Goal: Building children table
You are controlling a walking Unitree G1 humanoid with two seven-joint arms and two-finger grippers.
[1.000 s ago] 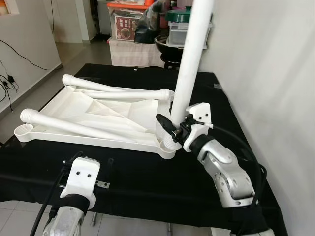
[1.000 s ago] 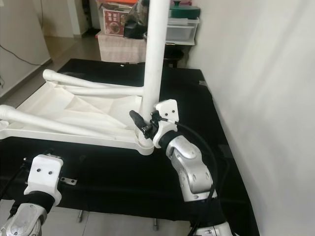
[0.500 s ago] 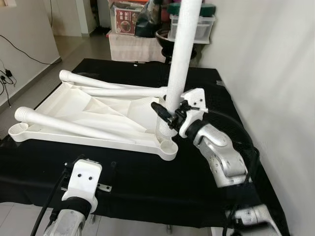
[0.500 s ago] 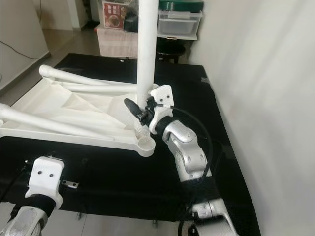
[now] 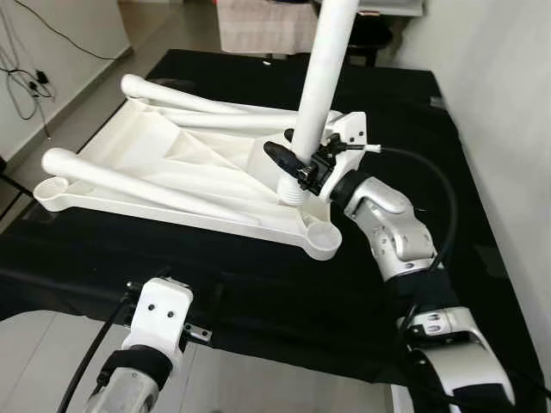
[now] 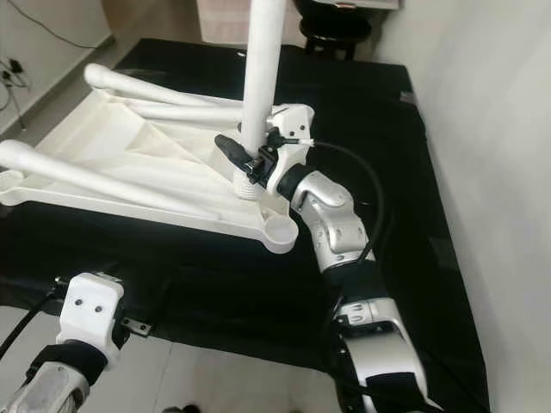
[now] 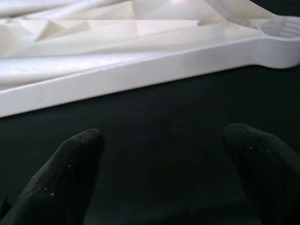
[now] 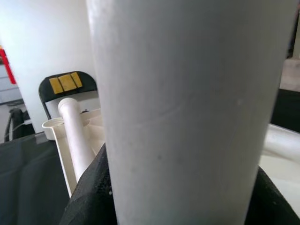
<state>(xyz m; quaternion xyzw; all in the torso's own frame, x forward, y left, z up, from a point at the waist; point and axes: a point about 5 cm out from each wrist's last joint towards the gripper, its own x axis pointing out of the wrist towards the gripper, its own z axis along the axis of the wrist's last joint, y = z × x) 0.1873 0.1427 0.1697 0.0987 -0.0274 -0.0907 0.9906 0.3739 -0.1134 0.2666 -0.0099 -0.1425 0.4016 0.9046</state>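
Left eye view: the white children's table (image 5: 164, 168) lies upside down on the black tabletop (image 5: 258, 284), three legs lying flat across it. The right end effector (image 5: 297, 163) clamps a fourth leg (image 5: 320, 82) that stands upright, its threaded end at the table's near right area — just beside an open corner socket (image 5: 323, 243).

Right eye view: the left end effector's white wrist (image 6: 90, 314) hangs at the tabletop's near edge.

Left wrist view: the left end effector (image 7: 164, 173) is spread wide, holding nothing, above black cloth.

Right wrist view: the leg is gripped close between dark fingers (image 8: 89, 201).
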